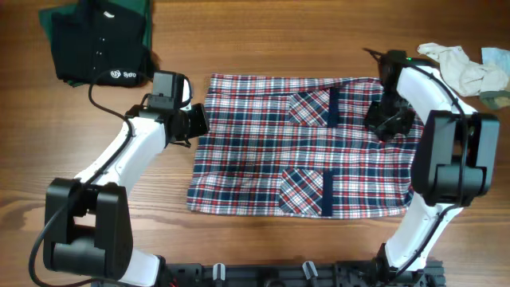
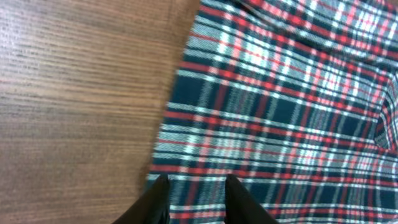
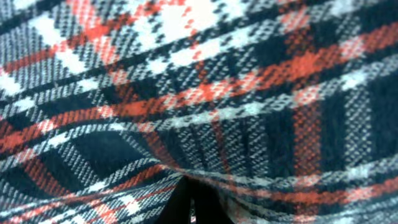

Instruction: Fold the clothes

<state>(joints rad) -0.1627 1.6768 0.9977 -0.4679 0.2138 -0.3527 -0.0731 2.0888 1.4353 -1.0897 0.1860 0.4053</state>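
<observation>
The clothes, a red, white and navy plaid shirt with two patch pockets, lie flat as a wide rectangle in the middle of the table. My left gripper is at the shirt's left edge. In the left wrist view its fingers stand apart over the plaid cloth, which lies flat between them, and the left gripper is open. My right gripper is on the shirt's right edge near the upper pocket. In the right wrist view the right gripper is shut, with a fold of plaid bunched at its tips.
A black garment with a small white logo lies at the back left, on something green. A small off-white and pale green cloth is crumpled at the back right. Bare wooden table surrounds the shirt.
</observation>
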